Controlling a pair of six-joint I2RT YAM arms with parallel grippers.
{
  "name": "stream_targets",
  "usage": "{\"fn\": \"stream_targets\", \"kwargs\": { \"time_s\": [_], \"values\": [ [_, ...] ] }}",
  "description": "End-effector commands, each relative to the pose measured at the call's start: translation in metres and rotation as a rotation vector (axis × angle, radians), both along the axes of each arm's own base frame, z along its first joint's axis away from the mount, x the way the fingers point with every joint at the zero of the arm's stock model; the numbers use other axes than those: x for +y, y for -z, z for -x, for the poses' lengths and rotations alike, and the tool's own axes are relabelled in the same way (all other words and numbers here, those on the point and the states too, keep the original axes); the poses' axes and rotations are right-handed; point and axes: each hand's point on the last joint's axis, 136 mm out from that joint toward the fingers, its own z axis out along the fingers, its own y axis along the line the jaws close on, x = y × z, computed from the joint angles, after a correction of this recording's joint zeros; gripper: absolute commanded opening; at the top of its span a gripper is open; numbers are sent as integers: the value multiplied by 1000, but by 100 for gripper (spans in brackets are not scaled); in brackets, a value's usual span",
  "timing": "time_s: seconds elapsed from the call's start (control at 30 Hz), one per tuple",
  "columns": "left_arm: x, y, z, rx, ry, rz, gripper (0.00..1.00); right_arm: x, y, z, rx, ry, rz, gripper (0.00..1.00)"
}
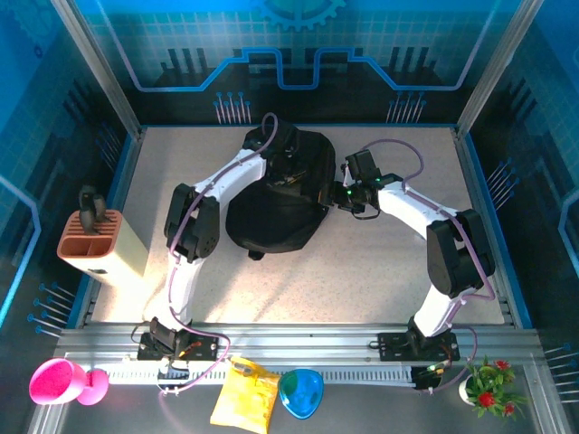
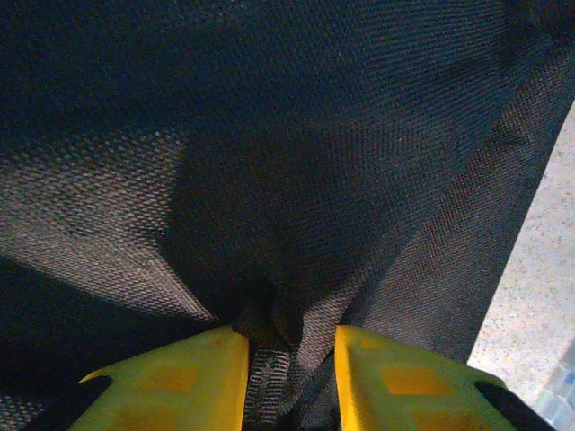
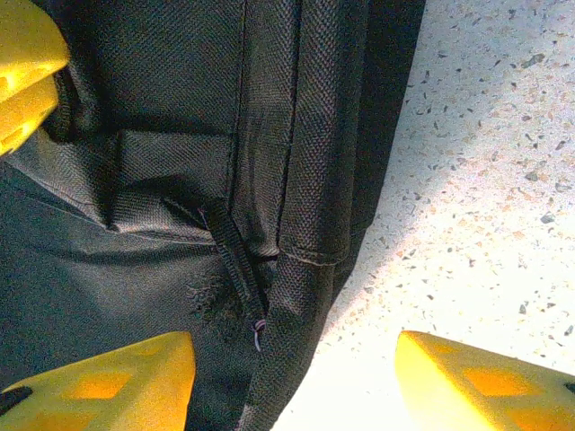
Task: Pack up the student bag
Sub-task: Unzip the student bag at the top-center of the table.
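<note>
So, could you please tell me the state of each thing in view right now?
student bag, lying on the table, bunched
left gripper, closing on the student bag's fabric
right gripper, open, astride the student bag's edge
tool holder, upright, dark tools inside

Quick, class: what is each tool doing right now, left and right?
Left tool: closing on a fold of the student bag.
Right tool: open, straddling the bag's edge, holding nothing.

Robot lab cell: blue printed walls [image 1: 136, 36], aluminium framing [image 1: 99, 65].
</note>
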Motion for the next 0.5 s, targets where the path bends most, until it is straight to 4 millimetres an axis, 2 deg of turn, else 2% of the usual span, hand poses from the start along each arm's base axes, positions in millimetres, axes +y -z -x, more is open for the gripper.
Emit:
{"fn": "stream_targets", "kwargs": {
  "time_s": [0.0, 0.23, 0.47],
  "values": [
    [1, 17, 6, 26, 10, -88, 27, -3, 4, -2, 15, 15, -18, 61],
    [0, 12, 4, 7, 17, -105, 15, -5, 9, 0, 31, 19, -6, 60],
    [-1, -13, 5, -47, 43, -84, 8, -10, 21, 3, 66, 33, 25, 59]
  ]
}}
